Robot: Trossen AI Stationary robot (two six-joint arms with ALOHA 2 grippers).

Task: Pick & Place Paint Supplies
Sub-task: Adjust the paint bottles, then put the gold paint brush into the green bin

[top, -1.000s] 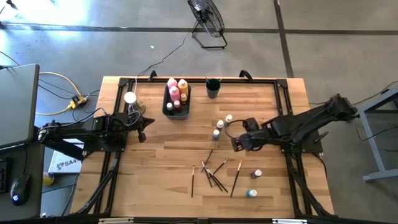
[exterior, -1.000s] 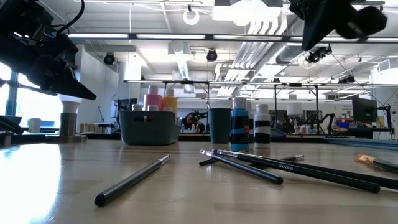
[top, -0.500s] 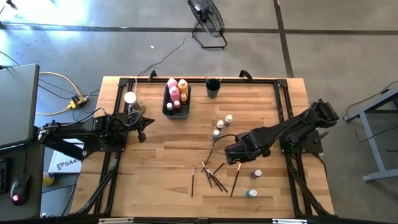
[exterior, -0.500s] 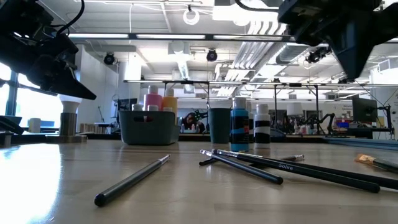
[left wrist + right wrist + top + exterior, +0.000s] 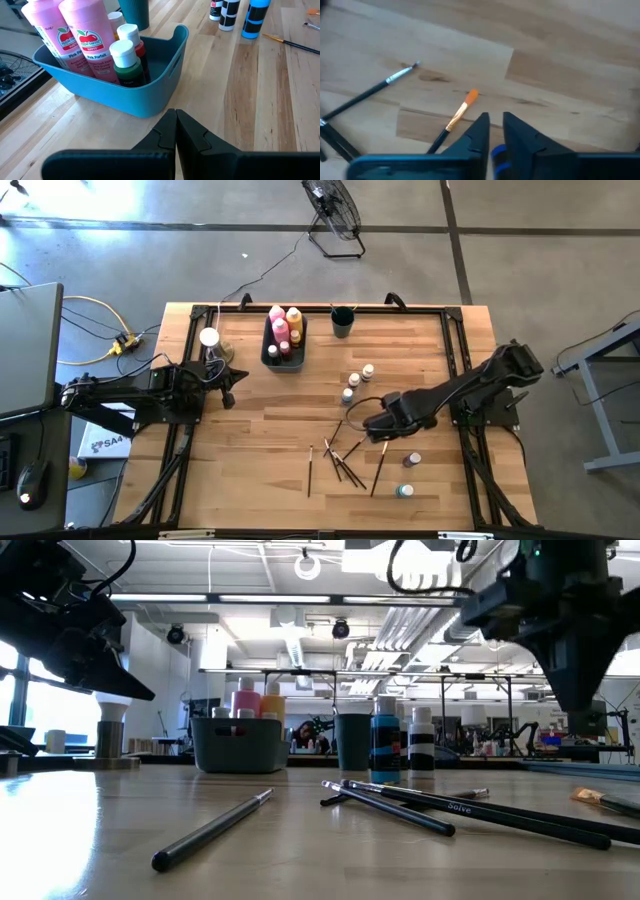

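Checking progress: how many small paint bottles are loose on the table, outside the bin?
5 small bottles: three clustered mid-table, two by the loose brushes. The right arm may hide more.

- Dark paintbrushes lie crossed at centre and toward 6 o'clock.
- A grey bin holding pink and yellow bottles stands at 10 o'clock.

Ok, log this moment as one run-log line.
left gripper: shut, parked beside blue bin | right gripper: slightly open, empty, above orange-tipped brush | loose brushes: on table
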